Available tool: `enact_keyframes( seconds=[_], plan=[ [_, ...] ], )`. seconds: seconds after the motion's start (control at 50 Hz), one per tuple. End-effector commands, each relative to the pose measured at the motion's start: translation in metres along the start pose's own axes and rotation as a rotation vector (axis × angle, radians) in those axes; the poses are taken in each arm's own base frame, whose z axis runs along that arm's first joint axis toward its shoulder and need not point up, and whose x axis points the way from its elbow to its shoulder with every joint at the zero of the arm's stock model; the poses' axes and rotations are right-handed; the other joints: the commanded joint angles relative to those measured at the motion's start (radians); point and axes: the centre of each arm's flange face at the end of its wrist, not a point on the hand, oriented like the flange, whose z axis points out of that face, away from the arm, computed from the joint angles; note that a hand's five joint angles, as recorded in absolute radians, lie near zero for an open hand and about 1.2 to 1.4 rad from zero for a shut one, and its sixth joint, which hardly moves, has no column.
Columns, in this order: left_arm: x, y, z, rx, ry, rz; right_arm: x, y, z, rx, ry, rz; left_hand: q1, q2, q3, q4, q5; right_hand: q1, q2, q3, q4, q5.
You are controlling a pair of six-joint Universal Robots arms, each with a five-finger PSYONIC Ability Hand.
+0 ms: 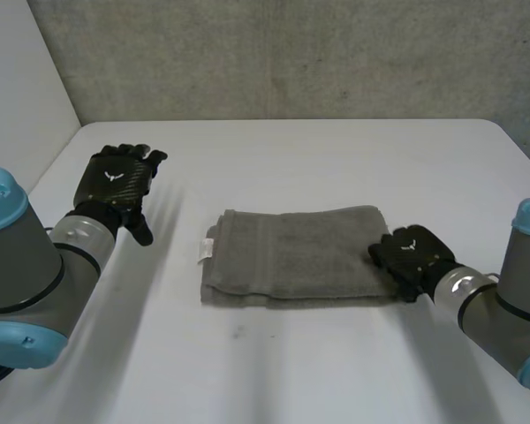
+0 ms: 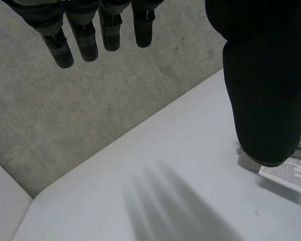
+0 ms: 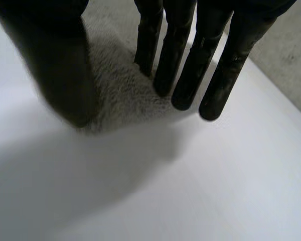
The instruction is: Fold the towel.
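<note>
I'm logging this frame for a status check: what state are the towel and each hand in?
towel: folded, lying flat on the table, white label at its left end.
left hand: open, fingers straight, clear of the towel, beyond its left end.
right hand: open, fingers straight, at the towel's right end.

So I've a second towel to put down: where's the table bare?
Widest: the table between the towel and the back wall. Also free: the strip along the towel's near edge, and the gap between the left hand and the towel's tagged end. Crowded: the towel's other end, where the right hand is.
</note>
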Motion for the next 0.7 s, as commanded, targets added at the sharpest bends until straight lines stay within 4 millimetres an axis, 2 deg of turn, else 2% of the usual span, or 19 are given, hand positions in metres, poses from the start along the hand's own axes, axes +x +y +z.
enact_keyframes(
  seconds=[0.02,0.12,0.16,0.18,0.22,0.24,0.26,0.28,0.32,0.34,0.38,0.44,0.5,0.54,0.58,0.62,0.64,0.66,0.7],
  plan=[
    [0.003,0.001,-0.003,-0.003,0.009,0.001,0.006,-0.007,0.008,0.031,0.018,-0.040,0.001,0.006,0.006,0.007,-0.028,0.421,0.408,0.434,0.435,0.433],
    [0.004,0.001,-0.004,-0.002,0.010,0.001,0.018,-0.039,0.015,0.126,0.060,-0.080,0.001,0.006,0.006,0.007,-0.028,0.421,0.408,0.434,0.435,0.433],
    [0.003,-0.001,-0.003,0.004,0.007,0.001,-0.017,-0.085,0.015,0.271,-0.006,-0.162,0.001,0.006,0.006,0.007,-0.028,0.421,0.408,0.434,0.435,0.433],
    [0.003,-0.001,-0.003,0.004,0.007,0.001,-0.017,-0.085,0.015,0.272,-0.006,-0.162,0.001,0.006,0.006,0.007,-0.028,0.421,0.408,0.434,0.435,0.433],
    [0.000,-0.006,-0.004,0.018,-0.004,0.002,-0.065,-0.119,0.018,0.385,-0.108,-0.228,0.001,0.006,0.006,0.007,-0.028,0.421,0.408,0.434,0.435,0.433],
    [0.000,-0.006,-0.004,0.019,-0.004,0.002,-0.065,-0.119,0.018,0.386,-0.108,-0.228,0.001,0.006,0.006,0.007,-0.028,0.421,0.408,0.434,0.435,0.433],
    [-0.001,-0.010,-0.004,0.031,-0.009,0.001,-0.089,-0.133,0.018,0.428,-0.162,-0.262,0.001,0.006,0.006,0.007,-0.028,0.421,0.408,0.434,0.435,0.433],
    [-0.001,-0.010,-0.004,0.031,-0.009,0.001,-0.089,-0.133,0.018,0.429,-0.163,-0.262,0.001,0.006,0.006,0.007,-0.028,0.421,0.408,0.434,0.435,0.433],
    [-0.006,-0.017,-0.005,0.052,-0.026,-0.002,-0.132,-0.142,0.019,0.458,-0.278,-0.357,0.001,0.006,0.006,0.007,-0.028,0.421,0.408,0.434,0.435,0.433],
    [-0.006,-0.017,-0.005,0.052,-0.026,-0.002,-0.132,-0.142,0.019,0.458,-0.279,-0.358,0.001,0.006,0.006,0.007,-0.028,0.421,0.408,0.434,0.435,0.433],
    [-0.009,-0.023,-0.005,0.068,-0.037,-0.004,-0.174,-0.137,0.019,0.462,-0.412,-0.478,0.001,0.006,0.006,0.007,-0.028,0.421,0.408,0.434,0.435,0.433],
    [-0.011,-0.028,-0.003,0.086,-0.048,-0.007,-0.194,-0.131,0.025,0.444,-0.452,-0.578,0.001,0.006,0.006,0.007,-0.028,0.421,0.408,0.434,0.435,0.433],
    [-0.012,-0.031,-0.001,0.098,-0.049,-0.013,-0.191,-0.132,0.028,0.423,-0.438,-0.586,0.001,0.006,0.006,0.007,-0.028,0.421,0.408,0.434,0.435,0.433],
    [-0.010,-0.037,0.000,0.119,-0.042,-0.036,-0.178,-0.143,0.028,0.395,-0.361,-0.506,0.003,0.009,0.009,0.010,-0.025,-0.600,-0.614,-0.587,-0.586,-0.588],
    [-0.010,-0.040,0.001,0.127,-0.043,-0.055,-0.170,-0.152,0.024,0.400,-0.337,-0.409,0.009,0.015,0.015,0.016,-0.019,-0.801,-0.814,-0.788,-0.786,-0.789],
    [-0.010,-0.041,0.004,0.132,-0.043,-0.078,-0.157,-0.164,0.018,0.417,-0.321,-0.280,0.009,0.015,0.015,0.016,-0.019,-0.801,-0.814,-0.788,-0.786,-0.789],
    [-0.010,-0.044,0.006,0.142,-0.040,-0.102,-0.136,-0.166,0.017,0.407,-0.298,-0.143,0.015,0.021,0.020,0.022,-0.013,-0.801,-0.814,-0.788,-0.786,-0.789],
    [-0.010,-0.044,0.006,0.143,-0.040,-0.102,-0.136,-0.166,0.017,0.407,-0.298,-0.141,0.015,0.021,0.020,0.022,-0.013,-0.801,-0.814,-0.788,-0.786,-0.789],
    [-0.005,-0.045,0.010,0.142,-0.022,-0.151,-0.092,-0.162,0.014,0.389,-0.230,0.091,0.021,0.027,0.026,0.028,-0.007,-0.801,-0.814,-0.788,-0.786,-0.789]
  ],
)
